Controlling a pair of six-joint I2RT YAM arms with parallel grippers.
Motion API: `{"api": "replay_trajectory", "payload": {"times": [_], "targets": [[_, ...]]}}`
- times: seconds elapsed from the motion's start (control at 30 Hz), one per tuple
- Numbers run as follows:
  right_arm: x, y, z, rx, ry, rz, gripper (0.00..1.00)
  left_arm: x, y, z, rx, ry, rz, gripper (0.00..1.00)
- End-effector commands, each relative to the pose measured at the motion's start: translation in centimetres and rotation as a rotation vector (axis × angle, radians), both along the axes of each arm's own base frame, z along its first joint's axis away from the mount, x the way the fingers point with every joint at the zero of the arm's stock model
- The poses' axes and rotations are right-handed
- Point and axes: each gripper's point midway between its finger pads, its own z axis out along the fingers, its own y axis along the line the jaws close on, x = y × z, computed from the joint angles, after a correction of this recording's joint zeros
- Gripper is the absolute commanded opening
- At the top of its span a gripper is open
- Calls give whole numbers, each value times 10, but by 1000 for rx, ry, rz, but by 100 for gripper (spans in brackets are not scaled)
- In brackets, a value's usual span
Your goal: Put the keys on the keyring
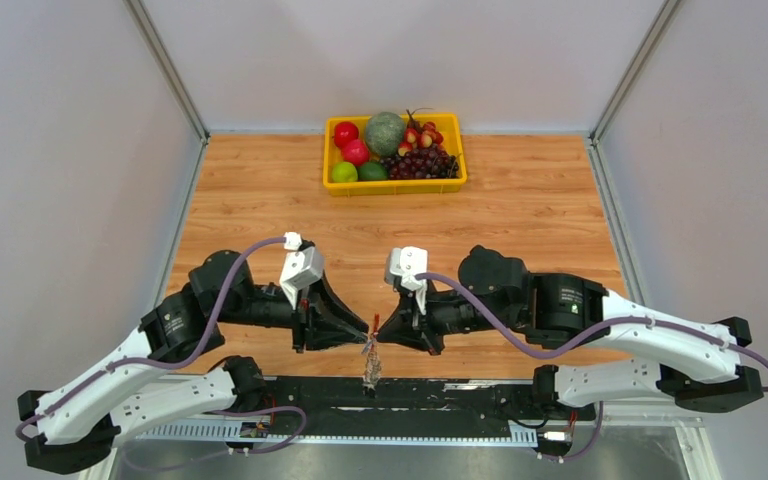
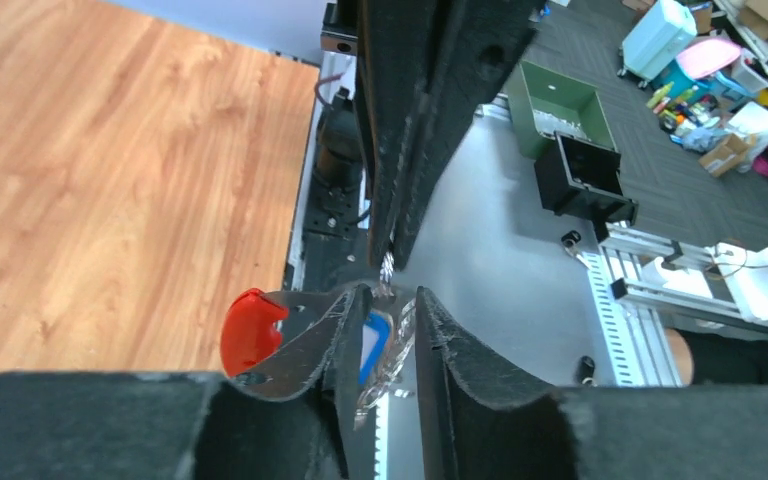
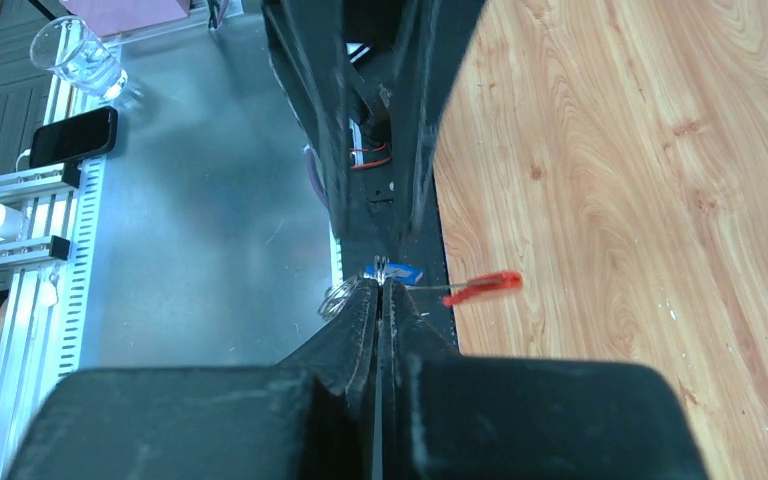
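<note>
My two grippers meet tip to tip over the table's front edge. My right gripper (image 1: 382,338) (image 3: 380,283) is shut on the keyring (image 3: 338,298), a thin silver ring sticking out beside its tips. The grey feathery charm (image 1: 370,366) (image 2: 392,365) hangs below. The blue key (image 3: 398,271) (image 2: 374,345) and the red key (image 3: 485,286) (image 2: 250,330) (image 1: 375,322) hang at the ring. My left gripper (image 1: 360,338) (image 2: 392,292) has its jaws slightly apart. The blue key and the charm lie in the gap. The red key's head lies outside its left finger.
A yellow basket (image 1: 395,187) of fruit stands at the back middle of the wooden table (image 1: 560,220). A black rail (image 1: 440,395) runs along the front edge. Past that edge are a phone (image 3: 72,137), a glass (image 3: 75,58) and a green bin (image 2: 560,100).
</note>
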Motion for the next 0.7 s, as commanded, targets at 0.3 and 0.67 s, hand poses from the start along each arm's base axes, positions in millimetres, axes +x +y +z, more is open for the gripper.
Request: {"api": "replay_trajectory", "payload": {"times": [0.3,0.67], "targets": [[19,-21,75,353,-112,-122,0,7,11,42,-242,-138,81,53],[20,-31,100,596,-289,-102,0,16,-4,57,-314,-156,88,54]]}}
